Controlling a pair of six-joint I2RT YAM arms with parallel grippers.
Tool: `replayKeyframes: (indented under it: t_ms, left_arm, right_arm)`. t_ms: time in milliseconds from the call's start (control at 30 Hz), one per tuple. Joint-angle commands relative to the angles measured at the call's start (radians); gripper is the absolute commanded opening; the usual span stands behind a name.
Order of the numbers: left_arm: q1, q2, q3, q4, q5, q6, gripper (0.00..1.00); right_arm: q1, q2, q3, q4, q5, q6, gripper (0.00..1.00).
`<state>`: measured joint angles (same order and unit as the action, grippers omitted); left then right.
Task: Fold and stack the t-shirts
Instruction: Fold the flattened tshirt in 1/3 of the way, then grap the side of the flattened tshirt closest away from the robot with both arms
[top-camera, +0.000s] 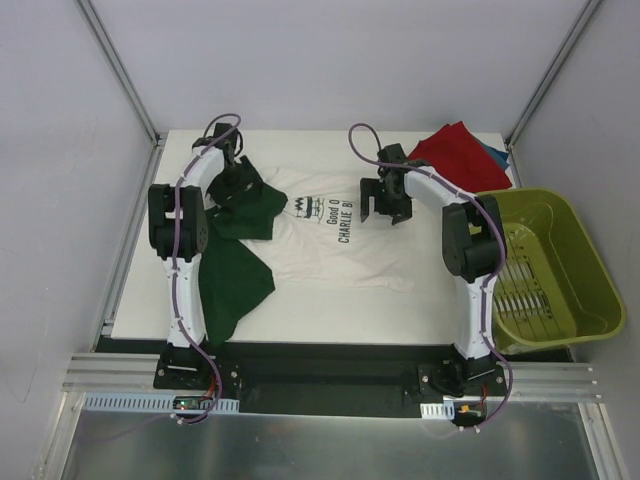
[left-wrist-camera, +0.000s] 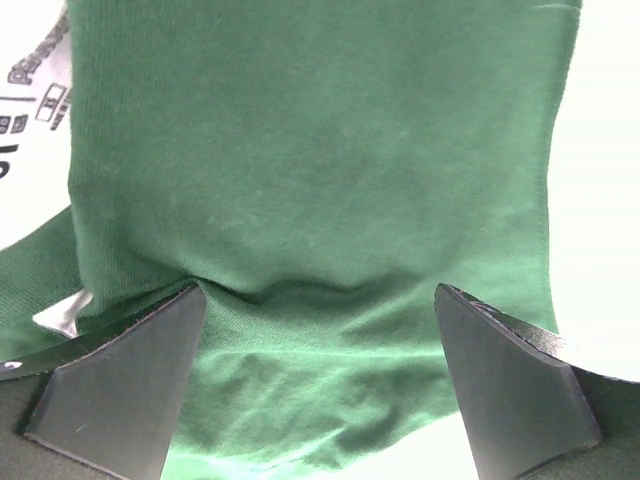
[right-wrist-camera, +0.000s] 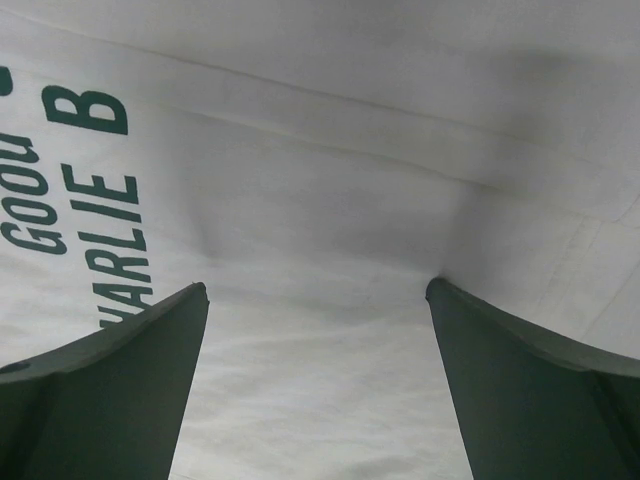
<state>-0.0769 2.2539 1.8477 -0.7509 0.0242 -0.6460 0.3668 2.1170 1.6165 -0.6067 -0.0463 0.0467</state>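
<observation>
The cream-white t-shirt (top-camera: 335, 245) lies spread on the table with dark green chest lettering (top-camera: 337, 212) and dark green sleeves (top-camera: 248, 212) at its left. My left gripper (top-camera: 232, 182) is open, fingertips pressed down on the upper green sleeve (left-wrist-camera: 320, 150), cloth between them (left-wrist-camera: 320, 300). My right gripper (top-camera: 385, 205) is open over the shirt's right side; in the right wrist view (right-wrist-camera: 318, 290) its tips touch white cloth (right-wrist-camera: 330, 200) beside the lettering (right-wrist-camera: 90, 200). A folded red shirt (top-camera: 458, 155) lies at the back right on a teal-blue one (top-camera: 498, 155).
An olive-green plastic basket (top-camera: 590, 270) stands at the right, overhanging the table's edge. The second green sleeve (top-camera: 235, 285) hangs toward the front left, partly under the left arm. Grey walls and frame posts enclose the table.
</observation>
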Motion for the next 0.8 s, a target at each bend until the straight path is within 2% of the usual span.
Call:
replayKeyframes:
  t_ms: [0, 100, 167, 233, 267, 300, 333, 367, 400, 433, 467, 500, 533, 567, 633, 767]
  left_arm:
    - [0.008, 0.136, 0.189, 0.059, 0.083, 0.039, 0.99]
    - [0.006, 0.097, 0.274, 0.044, 0.131, 0.043, 0.99]
    - [0.0, 0.023, 0.221, 0.042, 0.094, 0.042, 0.99]
    - [-0.004, -0.14, 0.136, 0.041, 0.048, 0.037, 0.99]
    - [-0.009, -0.202, 0.02, 0.041, 0.004, 0.034, 0.99]
    - [-0.011, -0.34, -0.046, 0.041, -0.018, 0.023, 0.99]
    - [-0.012, -0.414, -0.12, 0.042, -0.044, 0.01, 0.99]
    - [-0.014, -0.488, -0.28, 0.042, -0.075, -0.026, 0.99]
    - [-0.014, -0.634, -0.363, 0.042, -0.119, -0.046, 0.99]
    - [-0.014, -0.708, -0.451, 0.042, -0.145, -0.07, 0.99]
    - [-0.014, -0.781, -0.625, 0.042, -0.167, -0.099, 0.99]
    - [-0.012, -0.913, -0.71, 0.042, -0.206, -0.154, 0.99]
    - [-0.012, -0.974, -0.866, 0.041, -0.219, -0.181, 0.99]
    - [-0.009, -1.032, -0.936, 0.042, -0.228, -0.232, 0.99]
    - [0.002, -1.177, -1.107, 0.044, -0.251, -0.285, 0.99]
    - [0.017, -1.326, -1.264, 0.042, -0.257, -0.365, 0.99]
  right_arm:
    - [-0.026, 0.09, 0.153, -0.054, -0.02, -0.054, 0.97]
    - [-0.009, 0.007, 0.16, -0.065, 0.006, -0.119, 0.97]
    - [0.009, -0.064, 0.125, -0.056, 0.011, -0.122, 0.97]
    - [0.038, -0.198, 0.033, -0.033, 0.025, -0.117, 0.97]
    - [0.052, -0.247, -0.005, -0.027, 0.039, -0.11, 0.97]
    - [0.069, -0.352, -0.053, -0.013, 0.09, -0.102, 0.97]
    - [0.104, -0.408, -0.144, -0.007, 0.111, -0.09, 0.97]
    - [0.121, -0.464, -0.203, 0.001, 0.131, -0.074, 0.97]
    - [0.138, -0.579, -0.255, 0.014, 0.16, -0.023, 0.97]
    - [0.171, -0.639, -0.374, 0.022, 0.174, 0.007, 0.97]
    - [0.185, -0.696, -0.432, 0.028, 0.184, 0.036, 0.97]
    - [0.216, -0.806, -0.484, 0.036, 0.203, 0.101, 0.97]
    - [0.231, -0.862, -0.55, 0.038, 0.215, 0.129, 0.97]
    - [0.247, -0.962, -0.648, 0.041, 0.227, 0.162, 0.97]
    - [0.277, -1.054, -0.737, 0.032, 0.252, 0.235, 0.97]
    - [0.305, -1.253, -0.852, -0.037, 0.293, 0.306, 0.97]
